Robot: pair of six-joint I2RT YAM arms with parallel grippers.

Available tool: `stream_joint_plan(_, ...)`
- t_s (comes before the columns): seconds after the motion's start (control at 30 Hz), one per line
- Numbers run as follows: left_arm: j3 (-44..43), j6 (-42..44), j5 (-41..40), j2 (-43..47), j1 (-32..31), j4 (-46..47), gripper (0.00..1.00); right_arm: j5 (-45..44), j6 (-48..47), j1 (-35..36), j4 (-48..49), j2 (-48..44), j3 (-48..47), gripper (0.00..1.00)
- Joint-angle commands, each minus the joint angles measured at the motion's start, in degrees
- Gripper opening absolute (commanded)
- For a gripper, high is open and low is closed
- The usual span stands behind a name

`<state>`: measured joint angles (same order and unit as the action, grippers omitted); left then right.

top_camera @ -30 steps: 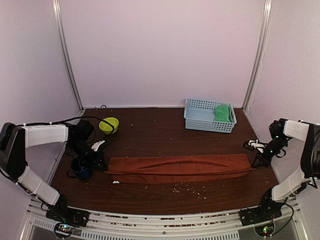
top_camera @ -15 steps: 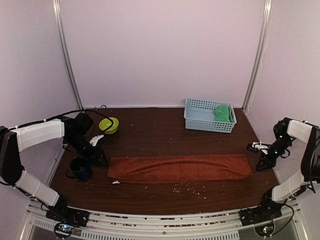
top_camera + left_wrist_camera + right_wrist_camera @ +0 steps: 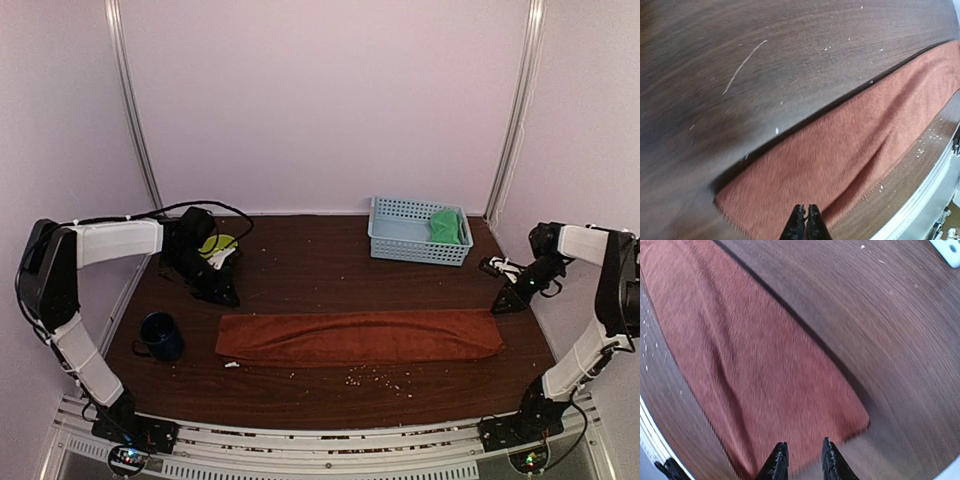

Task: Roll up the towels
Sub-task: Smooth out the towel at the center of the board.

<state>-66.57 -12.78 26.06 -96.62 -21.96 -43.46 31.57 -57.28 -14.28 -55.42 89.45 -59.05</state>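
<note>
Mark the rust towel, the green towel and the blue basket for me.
rust towel (image 3: 360, 337): top view, middle of the long strip.
green towel (image 3: 448, 227): top view, its visible middle.
blue basket (image 3: 410, 250): top view, front wall.

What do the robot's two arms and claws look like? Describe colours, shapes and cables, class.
The left arm and right arm have white tubular shells with black joints. A black cable loops along the left one. The left claw and right claw each end in two slim, tapered black fingers.
</note>
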Motion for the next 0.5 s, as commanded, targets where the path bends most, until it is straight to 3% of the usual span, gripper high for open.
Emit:
stream_joint_plan(0.0, -1.3, -1.0, -0.6, -5.7, -2.0, 5.5, 0.04, 0.0, 9.9, 4.3, 8.6, 4.0, -1.5, 0.25)
stream_joint_plan(0.47, -1.7, -5.8, -19.3, -15.2, -1.9, 15.6, 0.0, -10.8, 21.3, 5.4, 18.3, 14.8, -3.0, 0.27)
